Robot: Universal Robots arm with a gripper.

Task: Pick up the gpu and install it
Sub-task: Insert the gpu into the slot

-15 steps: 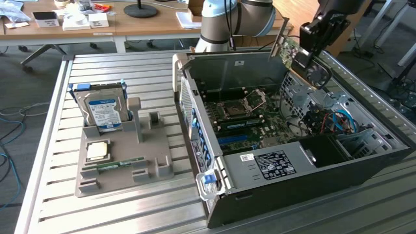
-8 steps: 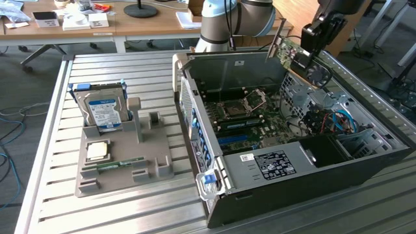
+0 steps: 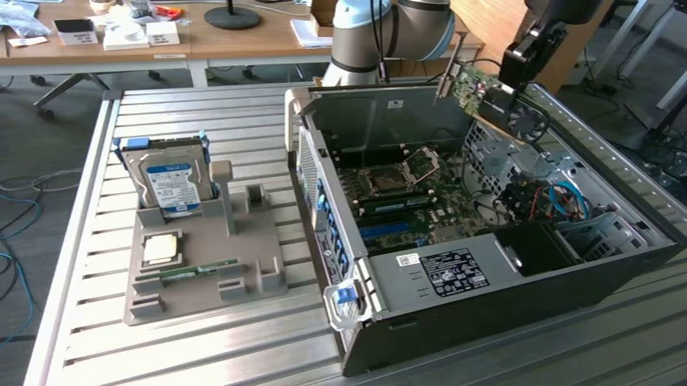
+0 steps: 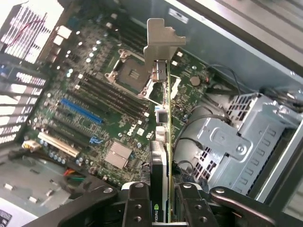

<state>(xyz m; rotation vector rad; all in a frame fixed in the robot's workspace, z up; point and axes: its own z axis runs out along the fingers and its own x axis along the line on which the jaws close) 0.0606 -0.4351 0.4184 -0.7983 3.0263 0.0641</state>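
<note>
The gpu (image 3: 474, 90) is a green card with a round black fan (image 3: 528, 122) and a silver end bracket (image 4: 161, 42). It hangs tilted in the air over the far right corner of the open computer case (image 3: 601, 273). My gripper (image 3: 508, 79) is shut on it from above. In the wrist view the gpu (image 4: 166, 142) stands edge-on between my gripper's (image 4: 163, 210) two fingers (image 4: 137, 205). It is well above the motherboard (image 4: 109, 109), with the bracket pointing away from me, and it touches no slot.
The motherboard (image 3: 413, 193) has an empty CPU socket (image 4: 130, 71), a blue slot (image 4: 80, 111) and a white slot (image 4: 59, 144). A metal drive cage (image 4: 232, 142) sits beside them. On the exterior view's left, a grey holder (image 3: 204, 265) carries a hard drive (image 3: 172, 181) and a RAM strip (image 3: 199, 272).
</note>
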